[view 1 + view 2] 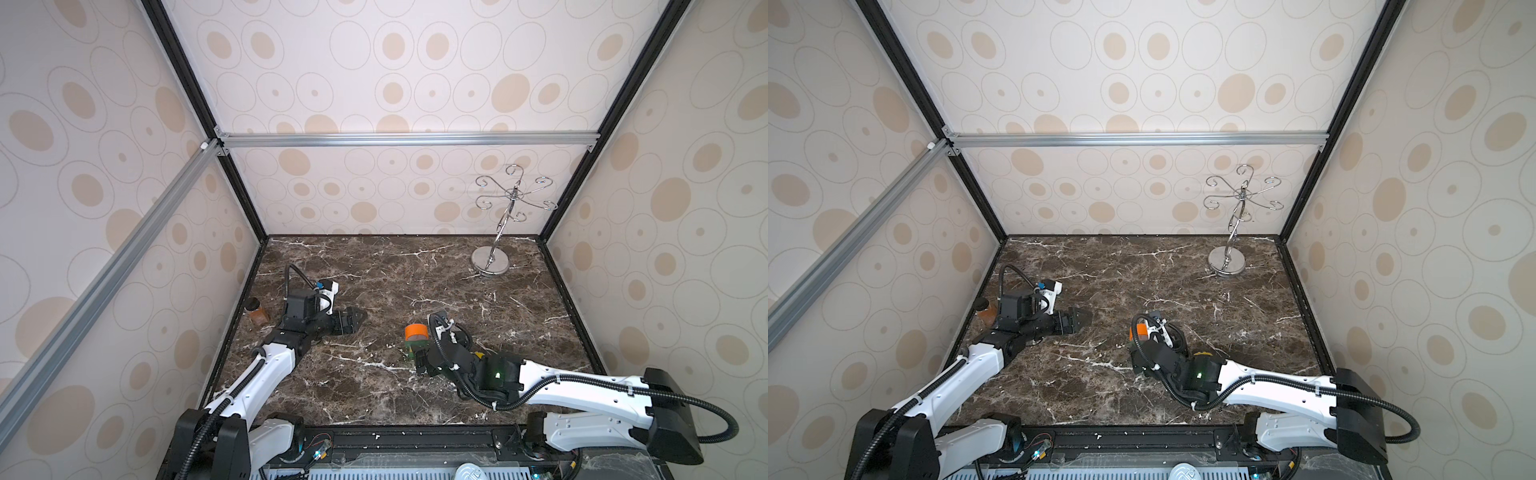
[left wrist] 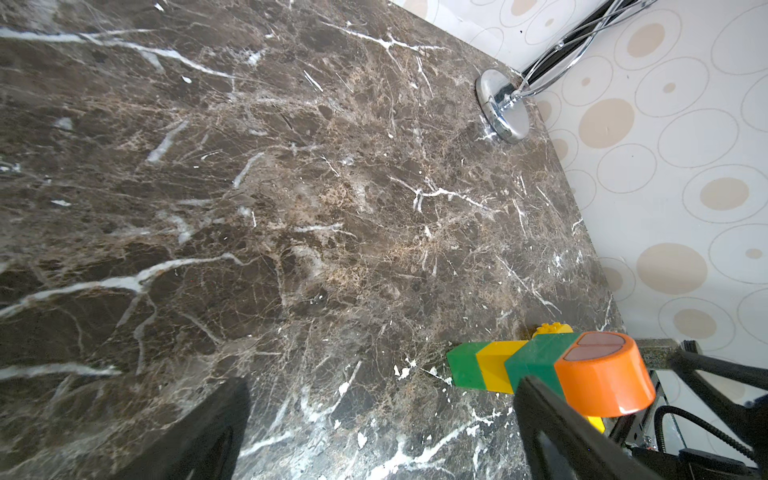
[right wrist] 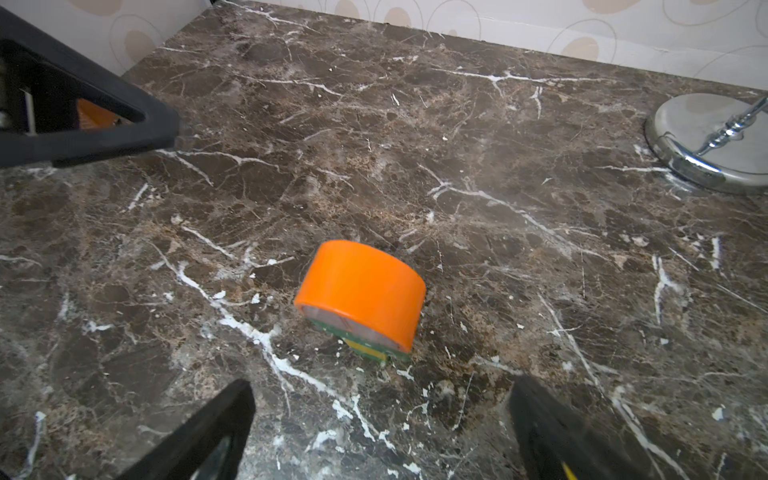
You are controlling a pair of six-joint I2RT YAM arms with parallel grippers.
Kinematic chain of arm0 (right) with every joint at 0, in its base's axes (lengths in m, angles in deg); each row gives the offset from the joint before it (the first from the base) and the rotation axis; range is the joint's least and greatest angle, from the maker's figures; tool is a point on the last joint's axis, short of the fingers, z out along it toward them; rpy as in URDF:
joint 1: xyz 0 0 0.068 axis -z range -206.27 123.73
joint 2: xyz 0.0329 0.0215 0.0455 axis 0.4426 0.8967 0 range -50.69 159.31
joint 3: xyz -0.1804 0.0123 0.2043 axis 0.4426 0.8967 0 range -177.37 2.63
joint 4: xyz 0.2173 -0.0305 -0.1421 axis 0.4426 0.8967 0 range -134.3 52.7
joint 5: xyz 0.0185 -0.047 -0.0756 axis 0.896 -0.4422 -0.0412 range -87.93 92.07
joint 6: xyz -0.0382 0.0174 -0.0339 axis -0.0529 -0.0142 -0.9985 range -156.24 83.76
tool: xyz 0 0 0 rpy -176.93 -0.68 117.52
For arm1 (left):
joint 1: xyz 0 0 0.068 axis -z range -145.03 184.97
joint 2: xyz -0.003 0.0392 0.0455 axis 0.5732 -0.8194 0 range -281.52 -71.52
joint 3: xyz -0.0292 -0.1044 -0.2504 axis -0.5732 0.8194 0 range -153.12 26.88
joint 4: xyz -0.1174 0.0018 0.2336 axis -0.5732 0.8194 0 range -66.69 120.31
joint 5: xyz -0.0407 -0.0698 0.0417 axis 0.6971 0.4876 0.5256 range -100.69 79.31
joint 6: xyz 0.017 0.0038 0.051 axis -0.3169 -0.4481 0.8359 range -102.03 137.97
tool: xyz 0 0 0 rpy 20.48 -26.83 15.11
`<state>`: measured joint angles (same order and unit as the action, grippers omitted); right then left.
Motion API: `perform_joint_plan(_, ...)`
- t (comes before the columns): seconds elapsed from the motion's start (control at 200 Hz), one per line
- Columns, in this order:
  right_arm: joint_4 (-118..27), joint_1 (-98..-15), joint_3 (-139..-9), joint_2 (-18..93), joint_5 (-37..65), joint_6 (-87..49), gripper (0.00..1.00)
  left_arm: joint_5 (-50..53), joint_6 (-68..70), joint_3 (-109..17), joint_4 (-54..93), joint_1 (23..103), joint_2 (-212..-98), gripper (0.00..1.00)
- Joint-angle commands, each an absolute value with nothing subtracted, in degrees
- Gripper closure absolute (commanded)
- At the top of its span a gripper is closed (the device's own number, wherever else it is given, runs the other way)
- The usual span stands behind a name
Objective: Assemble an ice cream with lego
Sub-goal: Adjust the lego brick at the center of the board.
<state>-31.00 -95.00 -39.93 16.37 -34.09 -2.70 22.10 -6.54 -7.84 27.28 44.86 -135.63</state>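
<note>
1. The lego stack (image 1: 415, 337) is standing on the tabletop (image 1: 374, 270), near the middle in both top views.
2. An orange dome (image 2: 602, 374) is sitting on top of it, and green, yellow and green bricks are running down from the dome to the marble in the left wrist view.
3. The right arm (image 1: 582, 382) is reaching in low from the near right corner. Its jaws are gaping wide and gripping nothing. In the right wrist view the stack (image 3: 361, 291) is standing just ahead of the two tips, apart from both.
4. The left arm (image 1: 266, 365) is lying low on the left side. Its jaws are likewise spreading fully and holding nothing, and they are pointing across the marble toward the stack, well apart from it.
5. A brown jar (image 1: 258, 313) is standing at the left wall beside the left arm.
6. A chrome hook stand (image 1: 490, 262) is sitting in the far right corner.
</note>
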Motion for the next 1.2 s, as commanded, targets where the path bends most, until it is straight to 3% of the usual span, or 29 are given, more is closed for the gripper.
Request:
perform_joint_plan(0.0, -39.20, -95.70, -37.67, 16.17, -37.13, -4.07, 0.02, 21.25, -5.96, -8.09, 28.45, 44.30, -134.18, 0.00)
perform_joint_plan(1.195, -51.01, -97.04, -36.80, 27.92, -46.06, -4.51, 0.02, 20.77, -5.61, -7.92, 29.03, 44.29, -133.22, 0.00)
